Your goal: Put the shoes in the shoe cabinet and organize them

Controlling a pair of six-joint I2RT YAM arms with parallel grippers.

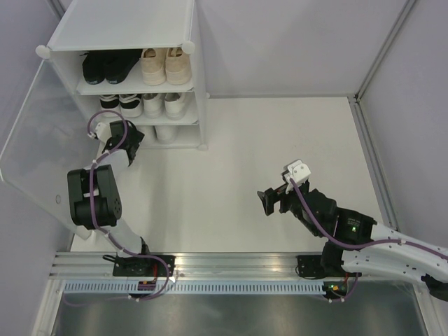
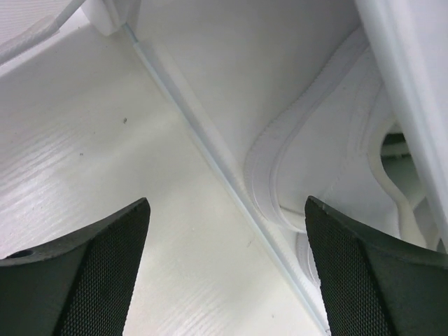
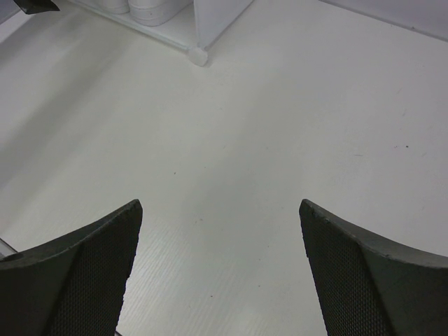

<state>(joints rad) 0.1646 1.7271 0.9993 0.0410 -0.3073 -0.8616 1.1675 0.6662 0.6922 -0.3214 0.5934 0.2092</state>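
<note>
Sneakers are shelved in the shoe cabinet [image 1: 122,24]: black pair [image 1: 108,66] and beige pair [image 1: 166,65] on top, black-and-white pair [image 1: 120,103] and white pair [image 1: 164,105] below, a white pair [image 2: 329,161] lowest. None is seen outside, so the task is judged nearly done. The left gripper [image 2: 225,204], at the bottom tier, and the right gripper [image 3: 220,206] are spread, with nothing held.

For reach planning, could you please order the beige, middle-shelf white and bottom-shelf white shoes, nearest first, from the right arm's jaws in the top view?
1. Bottom-shelf white shoes, lowest tier.
2. Middle-shelf white shoes, one tier up.
3. Beige shoes, top tier.
</note>
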